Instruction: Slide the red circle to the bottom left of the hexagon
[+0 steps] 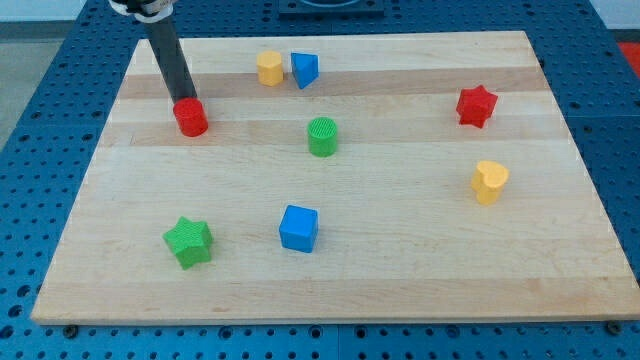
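The red circle point(191, 118) lies on the wooden board point(400, 270) at the upper left. My tip point(184, 100) stands right at the red circle's upper edge, touching or nearly touching it. The rod slants up to the view's top left. The yellow hexagon point(269, 68) sits near the top edge, up and to the right of the red circle. A blue triangular block point(305, 70) stands just right of the hexagon.
A green cylinder point(322, 137) stands at the middle. A red star point(477, 106) and a yellow heart point(489, 182) are at the right. A green star point(188, 241) and a blue cube point(298, 228) are at the bottom.
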